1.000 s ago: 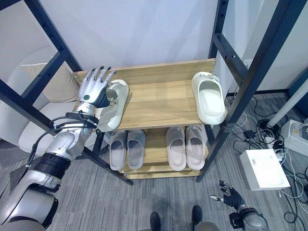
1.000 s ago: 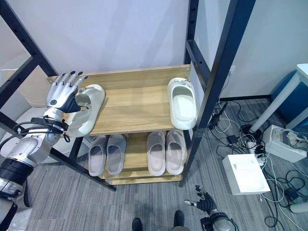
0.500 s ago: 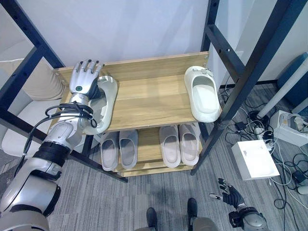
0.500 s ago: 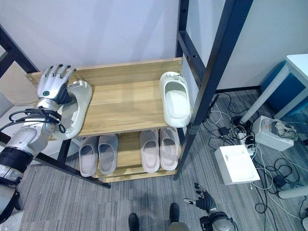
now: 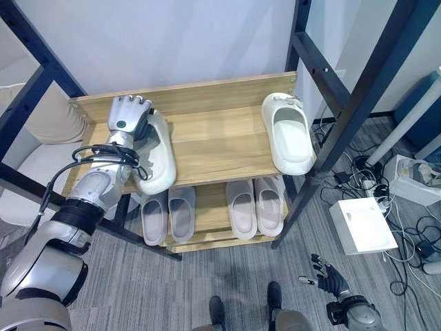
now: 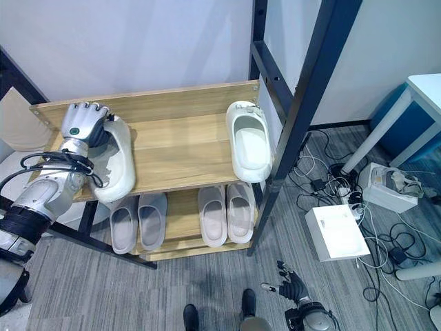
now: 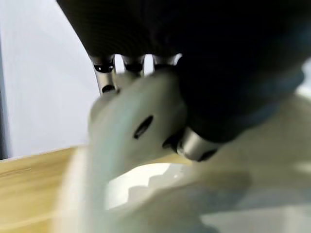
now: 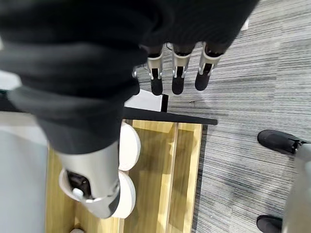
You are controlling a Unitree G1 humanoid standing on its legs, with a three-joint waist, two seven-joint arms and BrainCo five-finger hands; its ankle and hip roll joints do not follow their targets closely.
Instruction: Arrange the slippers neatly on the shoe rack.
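On the top shelf (image 5: 213, 148), left hand (image 5: 128, 118) grips white slipper (image 5: 157, 155).

The left arm (image 5: 72, 221), at 8 o'clock in the eye views, is built of rounded silver-grey shells split by black bands. The left hand (image 5: 127, 118) has a silver back with 1 small dark-green round mark, and a silver wrist. In its wrist view the cover is black, and the silver fingers (image 7: 103, 73) seem to be ringed with dark bands, though blur hides detail. The right hand (image 5: 329, 276), at 5 o'clock, looks dark, with silver, black-tipped fingers (image 8: 177, 73) and a smooth silver thumb (image 8: 92, 187).
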